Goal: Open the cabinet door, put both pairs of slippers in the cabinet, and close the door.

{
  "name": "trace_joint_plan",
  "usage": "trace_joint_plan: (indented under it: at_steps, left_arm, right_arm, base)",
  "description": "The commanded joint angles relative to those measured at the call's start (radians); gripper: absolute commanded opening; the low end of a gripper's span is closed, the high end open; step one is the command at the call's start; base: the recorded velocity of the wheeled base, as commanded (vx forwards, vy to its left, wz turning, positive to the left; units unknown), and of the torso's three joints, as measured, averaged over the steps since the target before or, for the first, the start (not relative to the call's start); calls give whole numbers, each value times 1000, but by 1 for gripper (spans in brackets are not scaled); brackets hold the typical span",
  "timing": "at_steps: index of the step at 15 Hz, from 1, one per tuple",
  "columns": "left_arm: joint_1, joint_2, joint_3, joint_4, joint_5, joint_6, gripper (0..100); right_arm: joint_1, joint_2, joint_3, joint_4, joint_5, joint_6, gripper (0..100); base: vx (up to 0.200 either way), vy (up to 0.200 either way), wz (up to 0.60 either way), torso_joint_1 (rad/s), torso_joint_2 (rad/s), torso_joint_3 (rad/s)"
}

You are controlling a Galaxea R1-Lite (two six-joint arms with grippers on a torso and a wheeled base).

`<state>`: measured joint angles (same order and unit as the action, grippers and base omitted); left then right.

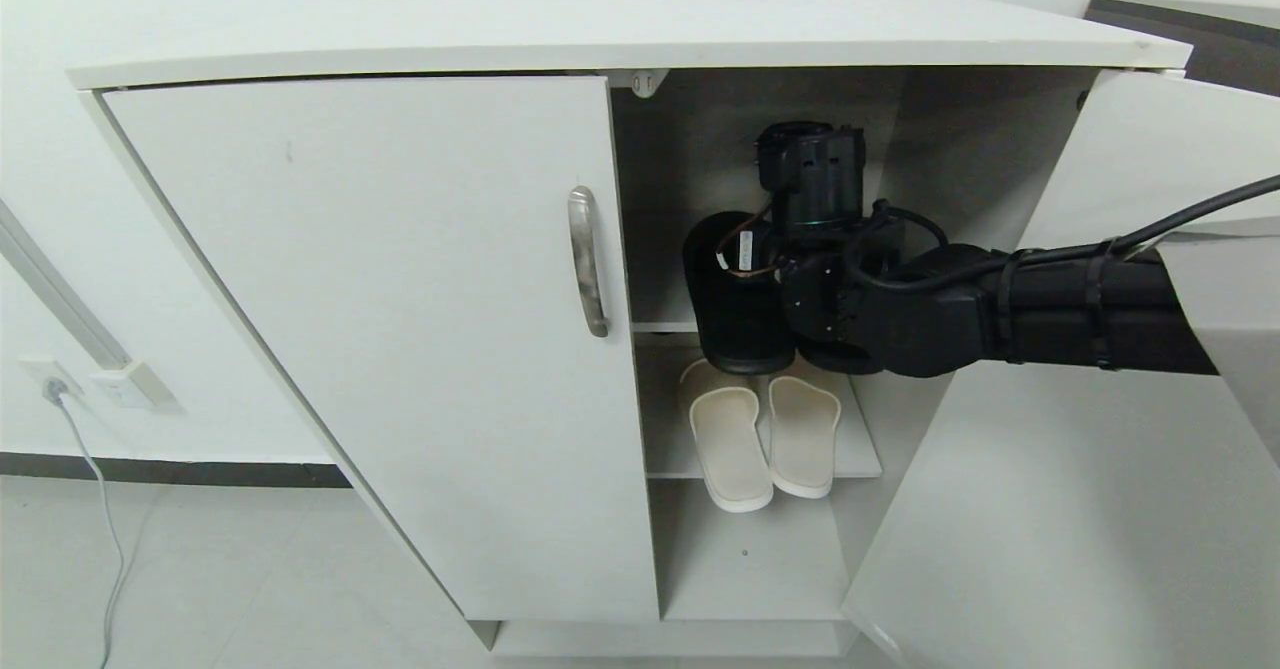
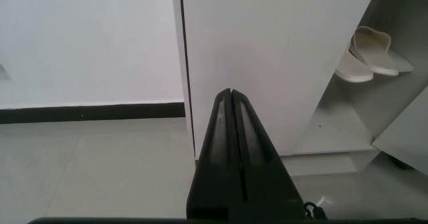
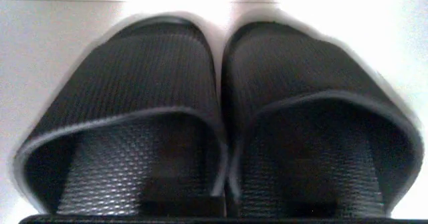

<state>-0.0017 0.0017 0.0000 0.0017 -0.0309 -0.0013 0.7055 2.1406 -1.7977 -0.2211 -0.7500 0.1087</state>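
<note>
The white cabinet (image 1: 620,34) has its right door (image 1: 1050,509) swung open and its left door (image 1: 400,329) closed. A white pair of slippers (image 1: 765,434) (image 2: 368,50) lies side by side on the lower shelf. My right arm is inside the opening. My right gripper (image 3: 226,202) is opening at the black pair of slippers (image 1: 735,309) (image 3: 221,117), by their adjoining inner sides. The black pair is at the upper shelf (image 1: 660,327), heels past its front edge. My left gripper (image 2: 231,97) is shut with nothing in it, low before the closed left door.
A metal handle (image 1: 588,261) runs down the closed door's right edge. The open door stands out on the right, close under my right arm. A wall socket with a cable (image 1: 55,386) is at the far left, above bare floor (image 1: 200,569).
</note>
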Motion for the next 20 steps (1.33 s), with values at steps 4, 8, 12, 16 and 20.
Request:
trace_joint_plan:
  at_steps: [4, 8, 12, 16, 20]
  left_arm:
    - [0, 0, 0, 0, 0, 0, 0]
    - [0, 0, 0, 0, 0, 0, 0]
    - [0, 0, 0, 0, 0, 0, 0]
    - [0, 0, 0, 0, 0, 1, 0]
    - [0, 0, 0, 0, 0, 1, 0]
  right_arm:
    - [22, -45, 63, -1, -3, 2, 100]
    - [75, -154, 207, -9, -17, 2, 100]
    - [172, -337, 422, -38, -78, 0, 100]
    - [267, -548, 672, -40, 4, 2, 100]
    - [275, -645, 854, -90, 109, 37, 0]
  base:
    - [0, 0, 0, 0, 0, 0]
    - [0, 0, 0, 0, 0, 0]
    - [0, 0, 0, 0, 0, 0]
    - [0, 0, 0, 0, 0, 0]
    - [0, 0, 0, 0, 0, 0]
